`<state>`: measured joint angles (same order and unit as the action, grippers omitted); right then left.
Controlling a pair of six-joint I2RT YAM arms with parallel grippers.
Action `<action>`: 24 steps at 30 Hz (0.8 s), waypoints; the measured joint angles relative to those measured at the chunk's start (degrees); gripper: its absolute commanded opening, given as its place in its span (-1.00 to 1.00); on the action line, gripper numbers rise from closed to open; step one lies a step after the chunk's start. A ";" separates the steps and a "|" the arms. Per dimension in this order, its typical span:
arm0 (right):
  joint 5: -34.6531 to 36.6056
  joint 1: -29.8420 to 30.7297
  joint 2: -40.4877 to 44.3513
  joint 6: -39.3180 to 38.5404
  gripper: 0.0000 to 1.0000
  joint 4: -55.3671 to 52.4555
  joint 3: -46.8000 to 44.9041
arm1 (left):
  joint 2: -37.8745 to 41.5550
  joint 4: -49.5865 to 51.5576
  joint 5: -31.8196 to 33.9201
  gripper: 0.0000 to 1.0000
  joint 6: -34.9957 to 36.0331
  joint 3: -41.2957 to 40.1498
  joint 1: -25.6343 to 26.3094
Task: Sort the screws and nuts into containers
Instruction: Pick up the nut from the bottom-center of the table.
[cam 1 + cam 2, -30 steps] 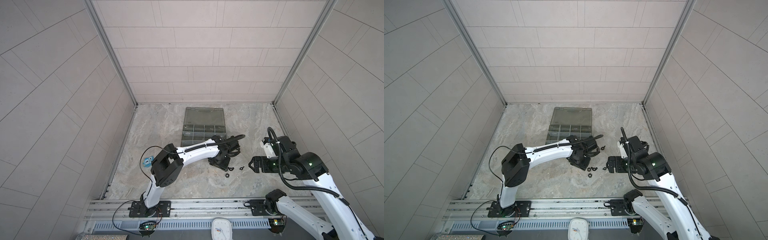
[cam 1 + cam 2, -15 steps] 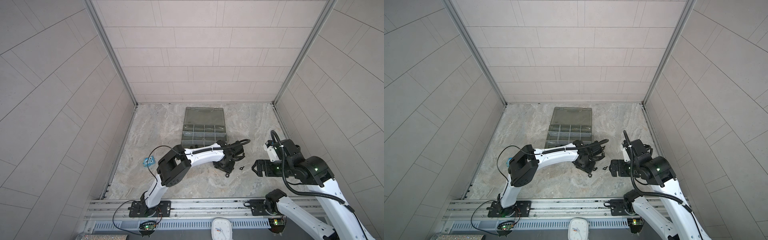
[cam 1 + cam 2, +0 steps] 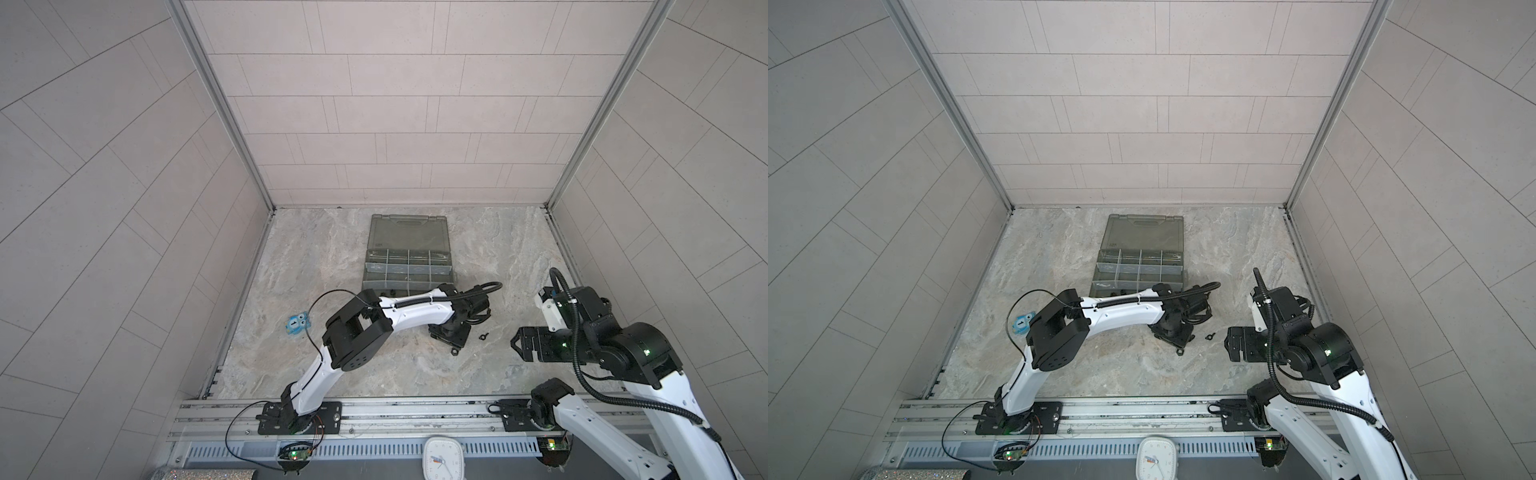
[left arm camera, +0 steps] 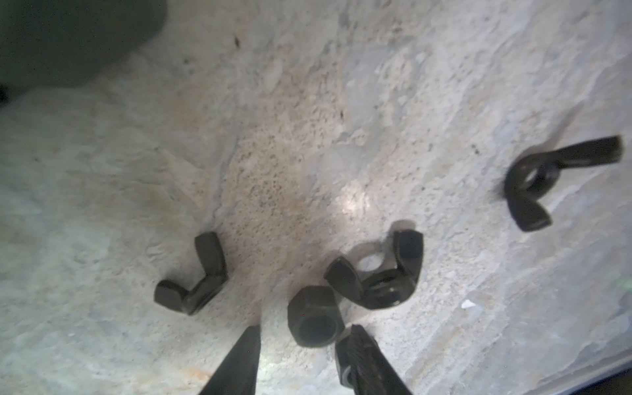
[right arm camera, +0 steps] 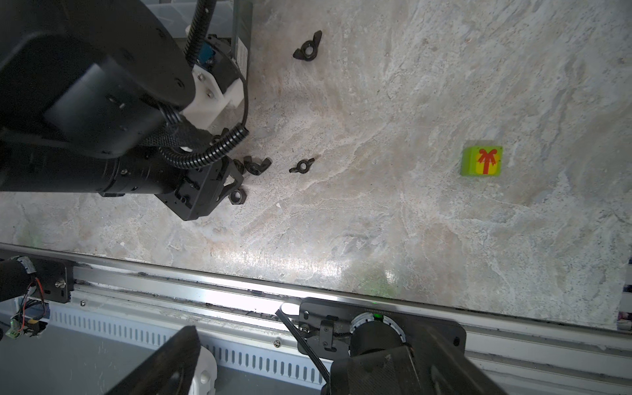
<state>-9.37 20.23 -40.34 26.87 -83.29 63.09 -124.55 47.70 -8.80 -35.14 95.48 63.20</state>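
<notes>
Green cube: right wrist only; left tool narrow, straddling hex nut; right tool wide.

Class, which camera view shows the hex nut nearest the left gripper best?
The left wrist view: the hex nut sits close up, hole visible. The right wrist view shows it small; in both top views it is a mere speck.

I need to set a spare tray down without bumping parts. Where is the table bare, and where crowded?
Bare: the marble between the blue toy and the organiser case; the stretch between that case and the right wall; the patch between the loose nuts and the green cube. Crowded: around the left claw, where the nuts cluster.
</notes>
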 measured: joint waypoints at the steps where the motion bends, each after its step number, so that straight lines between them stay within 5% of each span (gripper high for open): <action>1: 0.11 0.00 0.13 -0.02 0.99 -0.20 0.00 | -0.11 -0.11 0.00 -0.04 0.00 0.11 0.02; 24: 0.85 0.00 0.96 -0.02 0.99 -1.01 0.00 | -1.79 0.90 1.40 -0.29 0.07 2.86 0.20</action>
<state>-8.51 20.23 -39.38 26.85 -84.29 63.09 -126.34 48.60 -7.40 -35.07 98.35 63.40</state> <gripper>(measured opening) 0.993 0.362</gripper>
